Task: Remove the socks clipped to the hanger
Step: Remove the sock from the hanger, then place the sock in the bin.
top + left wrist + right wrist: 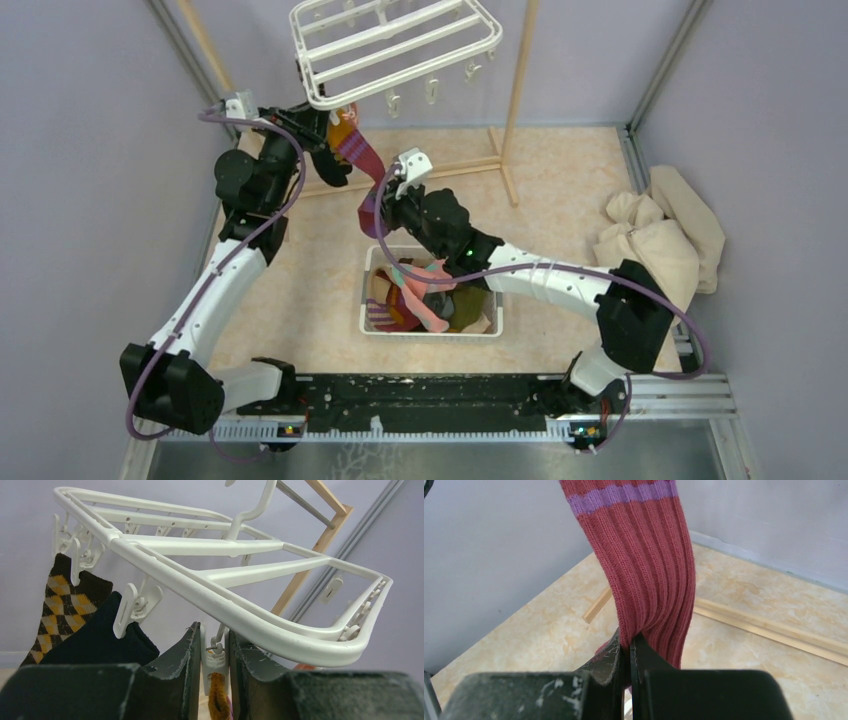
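Observation:
The white hanger (395,40) hangs at the top centre, tilted. My left gripper (215,645) is up under its rim, its jaws pressed on both sides of a white clip (216,662). A mustard sock cuff (218,702) sits in that clip. A maroon sock with a purple stripe (358,150) hangs down from there to my right gripper (385,190), which is shut on its lower end (644,570). A brown argyle sock (60,605) and a black sock (105,635) stay clipped to the hanger (215,592) further left.
A white slotted basket (500,320) holding several socks (430,295) stands on the floor under the right arm. A beige cloth heap (660,240) lies at the right. The wooden rack's pole (520,90) stands behind the hanger.

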